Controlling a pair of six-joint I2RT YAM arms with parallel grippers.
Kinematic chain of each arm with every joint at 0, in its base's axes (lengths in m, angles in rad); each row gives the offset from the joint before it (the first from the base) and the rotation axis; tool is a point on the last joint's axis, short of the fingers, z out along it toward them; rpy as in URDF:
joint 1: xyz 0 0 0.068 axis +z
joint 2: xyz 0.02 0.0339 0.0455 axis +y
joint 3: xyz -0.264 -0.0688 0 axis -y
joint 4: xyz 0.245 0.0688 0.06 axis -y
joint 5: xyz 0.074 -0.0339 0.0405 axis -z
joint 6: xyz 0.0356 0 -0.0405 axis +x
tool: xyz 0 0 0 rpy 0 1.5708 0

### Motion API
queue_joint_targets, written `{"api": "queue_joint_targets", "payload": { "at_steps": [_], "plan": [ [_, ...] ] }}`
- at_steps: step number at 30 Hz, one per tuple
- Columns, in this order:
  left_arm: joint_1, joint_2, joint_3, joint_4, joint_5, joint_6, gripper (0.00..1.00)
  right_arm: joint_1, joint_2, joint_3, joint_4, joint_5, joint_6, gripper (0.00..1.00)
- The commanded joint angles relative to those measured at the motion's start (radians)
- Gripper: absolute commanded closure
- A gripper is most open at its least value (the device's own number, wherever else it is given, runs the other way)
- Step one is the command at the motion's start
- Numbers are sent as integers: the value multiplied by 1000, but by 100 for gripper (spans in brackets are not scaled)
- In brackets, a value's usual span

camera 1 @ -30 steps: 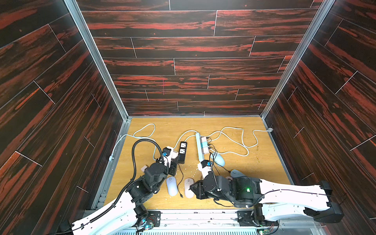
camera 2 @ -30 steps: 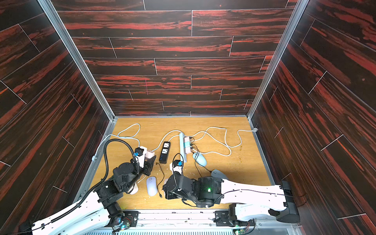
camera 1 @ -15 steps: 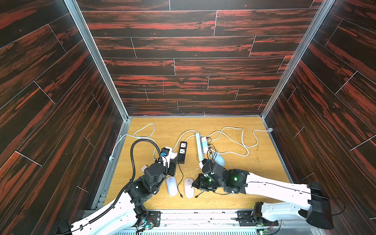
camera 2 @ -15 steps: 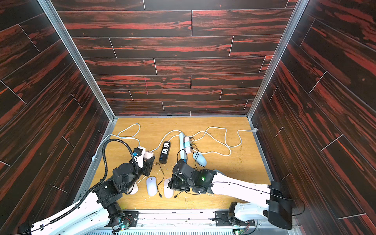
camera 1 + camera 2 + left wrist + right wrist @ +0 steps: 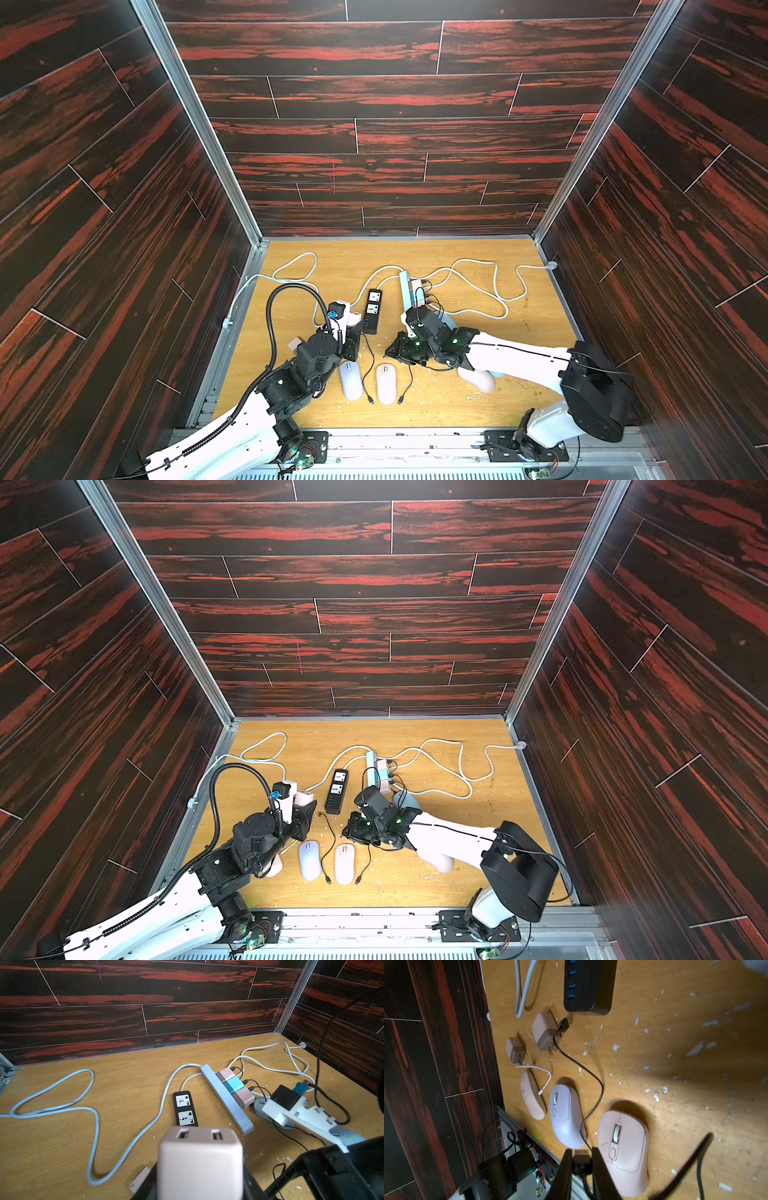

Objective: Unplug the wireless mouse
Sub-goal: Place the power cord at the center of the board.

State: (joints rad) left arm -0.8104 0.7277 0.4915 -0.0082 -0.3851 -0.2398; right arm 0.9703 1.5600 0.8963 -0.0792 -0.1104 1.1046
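Observation:
A pink wireless mouse (image 5: 623, 1153) and a lilac one (image 5: 566, 1115) lie side by side near the front edge, showing in both top views as the pink mouse (image 5: 386, 384) and the lilac mouse (image 5: 350, 380). My right gripper (image 5: 581, 1152) is shut on a black USB plug (image 5: 580, 1159); its thin cable trails to a loose end (image 5: 401, 401) beside the pink mouse. The right gripper (image 5: 392, 353) hovers just behind both mice. My left gripper (image 5: 199, 1186) is shut on a pale pink charger block (image 5: 199, 1159) with two empty USB ports.
A light blue power strip (image 5: 226, 1101) carries pink and teal chargers (image 5: 234, 1084) with black cables. A black power strip (image 5: 372, 309) lies between the arms. A flat pink mouse (image 5: 532, 1097), two loose chargers (image 5: 545, 1031) and a white cable (image 5: 544, 1076) lie by the left wall. A blue mouse (image 5: 405, 800) sits by the strip.
My right gripper has drawn back from the pink mouse towards the power strips, and the arm's elbow has swung left. A loose cable end now shows beside the pink mouse. The left arm stayed still.

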Motion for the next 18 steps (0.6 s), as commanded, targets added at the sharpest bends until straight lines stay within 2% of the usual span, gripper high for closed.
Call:
{"api": "queue_joint_targets", "payload": {
  "at_steps": [1, 4, 9, 12, 15, 18],
  "plan": [
    [5, 20, 11, -11, -22, -66, 100, -4, 33, -4, 26, 84, -11, 65],
    [4, 41, 25, -42, -54, -127, 100, -5, 23, -15, -2, 162, -2, 56],
    [4, 78, 69, -162, -115, -242, 100, -4, 2, -39, -19, 219, -49, 54],
    [3, 88, 92, -223, -119, -282, 100, -3, 9, -53, 31, 190, -137, 59],
    [4, 87, 102, -259, -110, -316, 100, 1, 22, -27, -2, 232, -261, 69],
    [5, 72, 95, -278, -130, -349, 100, 2, 43, 24, -74, 308, -431, 70]
  ]
}}
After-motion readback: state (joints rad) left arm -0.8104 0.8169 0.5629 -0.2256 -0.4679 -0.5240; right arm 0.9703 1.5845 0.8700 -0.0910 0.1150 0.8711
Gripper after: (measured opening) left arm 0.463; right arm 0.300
